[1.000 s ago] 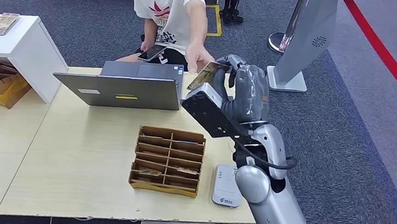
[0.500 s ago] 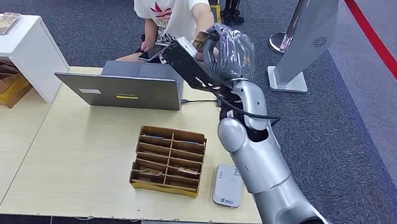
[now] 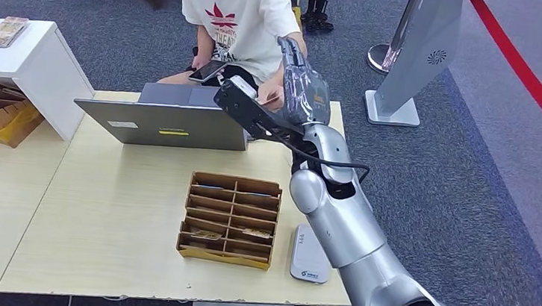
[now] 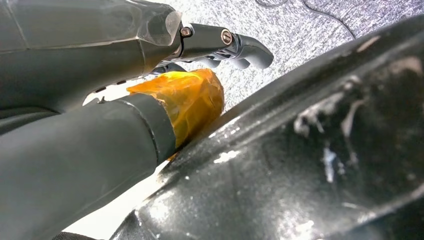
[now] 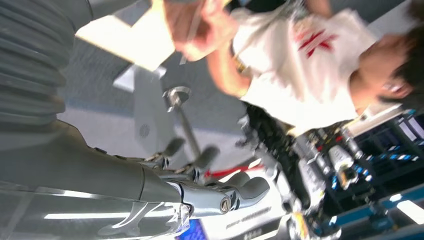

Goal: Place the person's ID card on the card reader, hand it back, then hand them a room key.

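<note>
My right hand [image 3: 303,83] reaches over the far table edge toward the seated person [image 3: 237,11]. Its fingers [image 5: 220,192] are spread with nothing between them. The person's hand [image 3: 270,93] is just beside it and pinches a thin card [image 5: 190,27], blurred and edge-on. The white card reader [image 3: 310,254] lies near the table's front edge, to the right of the wooden organizer [image 3: 230,219] that holds a few cards in its slots. My left hand [image 4: 150,75] hangs low with its fingers [image 4: 240,45] loosely extended and empty.
An open grey laptop [image 3: 162,120] stands at the far side of the table [image 3: 97,211], with a cable running behind my arm. A white shelf [image 3: 25,62] with cardboard is at the left. A grey sign stand [image 3: 416,54] is beyond the table's right corner.
My right arm swung left and further out toward the person. The card it held a second ago is now in the person's hand, which is still right beside mine.
</note>
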Tool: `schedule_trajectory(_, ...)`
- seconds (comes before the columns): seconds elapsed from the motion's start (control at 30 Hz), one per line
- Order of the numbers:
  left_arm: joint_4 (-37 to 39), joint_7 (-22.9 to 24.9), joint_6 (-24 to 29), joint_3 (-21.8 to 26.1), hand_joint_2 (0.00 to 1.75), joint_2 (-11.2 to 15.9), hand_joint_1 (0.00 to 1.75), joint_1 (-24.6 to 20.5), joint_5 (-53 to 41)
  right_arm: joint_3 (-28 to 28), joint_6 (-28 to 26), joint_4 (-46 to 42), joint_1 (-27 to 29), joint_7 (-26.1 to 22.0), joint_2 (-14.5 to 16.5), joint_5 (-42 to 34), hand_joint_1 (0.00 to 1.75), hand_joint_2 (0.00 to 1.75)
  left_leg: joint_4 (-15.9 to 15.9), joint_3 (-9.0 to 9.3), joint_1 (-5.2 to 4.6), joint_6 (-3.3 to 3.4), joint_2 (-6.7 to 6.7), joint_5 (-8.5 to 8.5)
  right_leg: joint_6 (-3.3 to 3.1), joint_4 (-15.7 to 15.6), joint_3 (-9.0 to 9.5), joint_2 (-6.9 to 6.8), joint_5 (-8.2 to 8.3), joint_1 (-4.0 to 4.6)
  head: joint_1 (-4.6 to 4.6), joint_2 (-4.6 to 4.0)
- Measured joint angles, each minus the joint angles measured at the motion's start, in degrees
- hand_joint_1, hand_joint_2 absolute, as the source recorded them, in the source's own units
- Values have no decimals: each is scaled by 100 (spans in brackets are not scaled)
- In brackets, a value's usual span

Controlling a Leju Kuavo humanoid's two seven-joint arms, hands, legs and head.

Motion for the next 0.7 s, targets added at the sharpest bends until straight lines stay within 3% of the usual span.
schedule_trajectory(0.07,0,-8,0,0,0,-1,0,3,55,-1,82,-124,165,-181,10,-394,0,0,0,0,0,0,0,-1,0,0,-1,0,0,0,1,0)
schedule_trajectory(0.2,1,-74,7,1,0,0,0,21,197,5,229,-608,676,-560,26,-1227,0,175,0,-4,1,0,-1,-3,1,-1,-5,-1,-1,0,0,0)
schedule_trajectory(0.27,2,-105,14,2,0,0,0,30,263,41,307,-919,960,-695,25,-1563,0,175,0,-6,1,0,0,-3,1,-1,-9,-1,-2,0,-1,0)
schedule_trajectory(0.37,2,-122,24,5,0,-2,0,38,356,182,439,-1441,1378,-769,4,-1851,0,44,0,-9,1,0,1,-3,1,-1,-14,0,-2,0,0,0)
schedule_trajectory(0.4,2,-127,28,8,0,-2,0,41,391,246,476,-1617,1519,-788,-13,-1926,0,44,-1,-9,1,0,1,-3,1,-1,-14,0,-3,0,-1,0)
schedule_trajectory(0.5,2,-170,37,34,0,-2,0,58,483,451,514,-2106,1921,-875,-103,-2155,0,175,-1,-11,1,0,1,-4,2,-1,-15,0,-4,0,0,0)
schedule_trajectory(0.7,2,-227,49,86,0,-5,0,82,605,770,511,-2844,2608,-944,-319,-2317,0,175,-1,-13,0,1,2,-8,4,-2,-16,0,-5,0,-1,0)
